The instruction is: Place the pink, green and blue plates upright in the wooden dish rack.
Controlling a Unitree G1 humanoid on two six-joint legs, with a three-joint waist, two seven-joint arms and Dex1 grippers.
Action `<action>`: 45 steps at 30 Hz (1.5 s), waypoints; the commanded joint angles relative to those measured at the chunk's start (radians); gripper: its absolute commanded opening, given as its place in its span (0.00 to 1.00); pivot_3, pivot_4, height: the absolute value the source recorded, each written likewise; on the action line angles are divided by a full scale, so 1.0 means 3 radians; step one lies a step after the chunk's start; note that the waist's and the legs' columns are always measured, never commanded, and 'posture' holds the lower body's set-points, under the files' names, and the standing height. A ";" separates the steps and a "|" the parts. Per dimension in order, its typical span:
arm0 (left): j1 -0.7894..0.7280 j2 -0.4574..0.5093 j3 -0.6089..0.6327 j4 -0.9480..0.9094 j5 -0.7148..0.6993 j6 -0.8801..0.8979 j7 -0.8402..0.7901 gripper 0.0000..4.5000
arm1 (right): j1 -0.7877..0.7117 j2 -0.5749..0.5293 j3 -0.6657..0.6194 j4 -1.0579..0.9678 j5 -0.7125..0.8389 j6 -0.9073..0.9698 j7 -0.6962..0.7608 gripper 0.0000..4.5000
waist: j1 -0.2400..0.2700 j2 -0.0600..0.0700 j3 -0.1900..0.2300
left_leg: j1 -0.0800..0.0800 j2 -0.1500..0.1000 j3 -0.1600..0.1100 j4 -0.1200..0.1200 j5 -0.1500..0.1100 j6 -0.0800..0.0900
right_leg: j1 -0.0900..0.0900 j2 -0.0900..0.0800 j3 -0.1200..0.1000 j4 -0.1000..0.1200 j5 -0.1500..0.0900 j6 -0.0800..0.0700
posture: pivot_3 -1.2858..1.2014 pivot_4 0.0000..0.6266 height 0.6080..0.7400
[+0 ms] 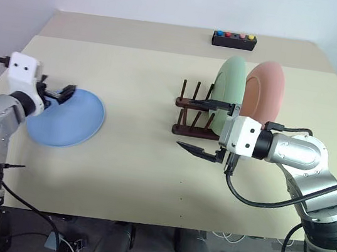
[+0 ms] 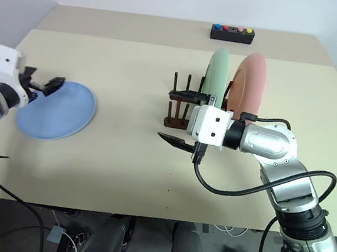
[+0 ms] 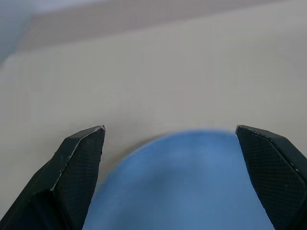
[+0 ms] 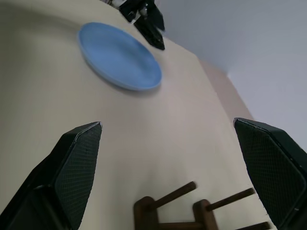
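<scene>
The blue plate lies flat on the table's left side. My left gripper hovers at that plate's left rim, open and empty, and the plate's edge shows between its fingers. The green plate and the pink plate stand upright side by side in the wooden dish rack, at its right end. My right gripper is open and empty, pointing left just in front of the rack's free pegs. The right wrist view shows the blue plate with the left gripper beyond it.
A small black box with coloured buttons sits near the table's far edge. The beige table spreads bare between the blue plate and the rack. Several free pegs stand at the rack's left end.
</scene>
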 commanded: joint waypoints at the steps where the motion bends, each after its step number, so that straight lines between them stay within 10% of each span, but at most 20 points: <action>1: -0.0031 0.0132 0.0136 0.0074 0.0108 0.0254 0.0216 0.99 | 0.0012 0.0068 -0.0017 0.0036 -0.0042 -0.0110 0.0019 1.00 | 0.0000 0.0000 0.0000 | 0.0000 0.0000 0.0000 -0.0001 0.0000 0.0000 | 0.0000 0.0000 0.0000 0.0000 0.0000 0.0000 | 0.52 0.24 1.00; 9: 0.0060 0.0165 0.0173 0.0188 0.0092 0.0907 0.0333 0.99 | 0.0036 0.0171 -0.0010 0.0094 -0.0085 -0.0133 0.0029 1.00 | 0.0002 -0.0002 0.0000 | 0.0000 0.0000 -0.0001 -0.0001 0.0000 0.0000 | -0.0002 0.0000 0.0000 0.0003 0.0000 -0.0001 | 0.52 0.24 1.00; 19: 0.0102 -0.0077 0.0328 0.0126 -0.0048 0.1027 0.0360 0.01 | 0.0086 0.0180 -0.0039 0.0066 -0.0120 -0.0111 0.0004 1.00 | 0.0008 -0.0002 -0.0003 | 0.0002 0.0000 0.0000 0.0000 0.0000 -0.0001 | -0.0002 -0.0001 0.0000 0.0005 0.0001 -0.0002 | 0.52 0.24 1.00; 26: 0.0000 -0.0436 0.0635 -0.0288 -0.0440 0.0492 0.0173 0.00 | 0.0040 0.0186 -0.0055 0.0080 -0.0150 -0.0121 -0.0033 1.00 | 0.0044 -0.0009 -0.0005 | 0.0002 0.0000 0.0000 0.0003 0.0001 -0.0003 | 0.0000 -0.0002 -0.0001 0.0005 0.0002 -0.0003 | 0.52 0.24 1.00; 45: -0.1192 -0.1319 -0.0648 -0.1412 0.0334 -0.0175 0.1346 0.00 | -0.0655 0.0651 0.0200 0.0728 -0.1414 -0.0823 -0.0868 1.00 | 0.0085 -0.0018 -0.0002 | -0.0001 -0.0001 0.0001 0.0002 0.0003 -0.0007 | -0.0002 -0.0002 -0.0001 0.0004 0.0005 -0.0004 | 0.52 0.24 1.00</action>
